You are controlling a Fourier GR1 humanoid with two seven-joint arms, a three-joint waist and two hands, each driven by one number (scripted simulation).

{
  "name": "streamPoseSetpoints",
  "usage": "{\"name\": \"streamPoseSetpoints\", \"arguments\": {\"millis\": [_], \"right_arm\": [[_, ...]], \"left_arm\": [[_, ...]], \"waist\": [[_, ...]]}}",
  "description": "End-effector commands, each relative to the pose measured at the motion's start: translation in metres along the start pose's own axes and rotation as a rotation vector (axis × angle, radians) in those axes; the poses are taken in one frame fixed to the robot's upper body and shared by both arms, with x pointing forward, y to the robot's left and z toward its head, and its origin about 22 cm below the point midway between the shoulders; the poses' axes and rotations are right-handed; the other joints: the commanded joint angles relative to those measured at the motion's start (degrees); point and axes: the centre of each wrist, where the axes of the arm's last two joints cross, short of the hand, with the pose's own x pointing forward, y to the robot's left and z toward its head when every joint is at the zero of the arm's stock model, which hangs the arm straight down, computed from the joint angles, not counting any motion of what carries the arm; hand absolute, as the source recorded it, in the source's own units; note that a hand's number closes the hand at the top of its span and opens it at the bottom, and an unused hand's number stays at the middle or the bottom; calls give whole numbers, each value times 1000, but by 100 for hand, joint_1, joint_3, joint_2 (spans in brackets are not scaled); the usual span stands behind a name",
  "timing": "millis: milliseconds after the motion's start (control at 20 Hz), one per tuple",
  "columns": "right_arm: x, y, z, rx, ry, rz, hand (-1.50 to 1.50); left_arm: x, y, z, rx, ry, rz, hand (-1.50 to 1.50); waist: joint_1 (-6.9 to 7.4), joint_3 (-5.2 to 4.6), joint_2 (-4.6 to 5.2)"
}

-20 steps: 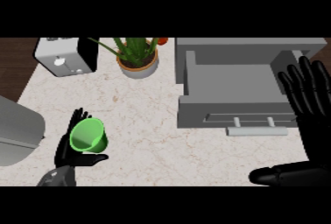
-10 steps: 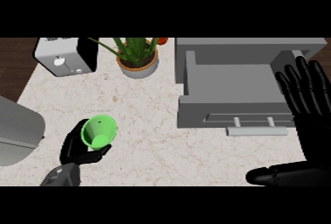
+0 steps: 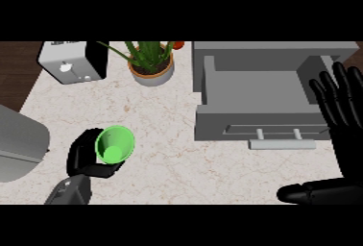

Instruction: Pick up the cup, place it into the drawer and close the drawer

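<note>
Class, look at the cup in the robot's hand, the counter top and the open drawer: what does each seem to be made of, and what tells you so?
Cup: likely plastic, an even bright green with little shine. Counter: seemingly marble or stone, pale with fine brownish veins. Drawer: perhaps painted metal or wood, flat matt grey, with a lighter bar handle; the look leaves it open.

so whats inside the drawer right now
The open drawer shows only its bare grey floor; its right part is covered by the right hand. The green cup sits in the left hand.
</note>
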Motion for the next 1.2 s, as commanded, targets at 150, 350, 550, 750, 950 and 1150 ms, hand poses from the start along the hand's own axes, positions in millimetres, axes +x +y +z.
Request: {"name": "streamPoseSetpoints", "arguments": {"millis": [150,350,550,750,950,1150], "right_arm": [[5,-1,5,6,3,8,-150],[10,-4,8,-6,4,-4,-150],[-7,14,9,-2,7,14,-150],[-8,4,6,-24,34,10,-150],[2,0,8,-10,21,4,-150],[-4,1,2,-6,11,7,-150]], "left_arm": [[5,-14,-4,60,-166,11,150],[22,-24,-23,-9,-205,75,150],[44,-29,-43,-128,-207,56,150],[72,-67,-52,-195,-221,73,150],[110,-118,-83,-217,-235,101,150],[132,-153,-82,-223,-230,143,150]], "waist": [[50,7,-23],[62,10,-36],[81,10,-33],[116,13,-41],[62,11,-36],[39,6,-20]]}}
